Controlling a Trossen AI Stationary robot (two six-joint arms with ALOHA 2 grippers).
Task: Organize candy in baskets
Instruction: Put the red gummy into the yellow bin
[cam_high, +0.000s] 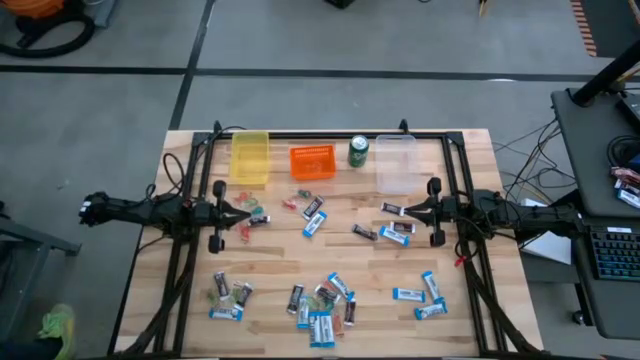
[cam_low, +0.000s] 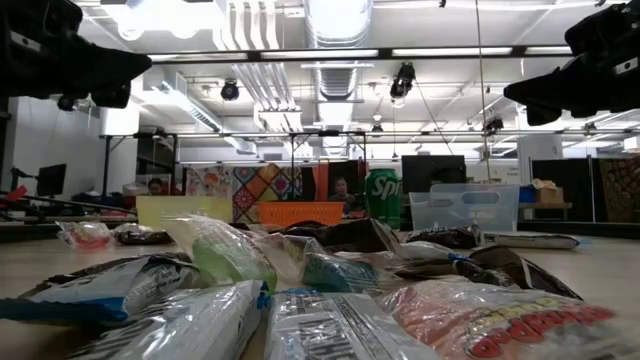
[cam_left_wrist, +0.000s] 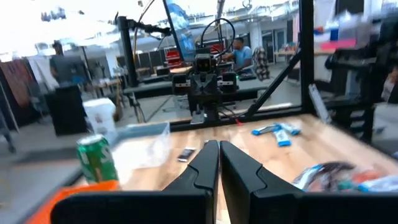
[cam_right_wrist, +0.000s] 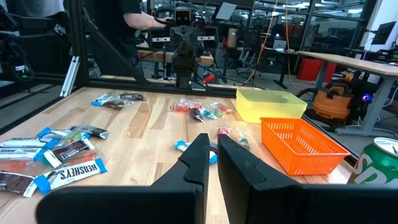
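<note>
Facing across scattered candy (cam_high: 322, 300): left pincer (cam_high: 247, 210), right pincer (cam_high: 408, 210), both closed, empty.

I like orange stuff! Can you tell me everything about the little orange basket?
The orange basket is a small rectangular bin that looks like plastic, with walls of open mesh and a solid rim. It sits upright on the wooden table along the far edge, between the yellow basket and the green soda can, apart from both. No candy shows inside it. Neither end effector touches it.
</note>
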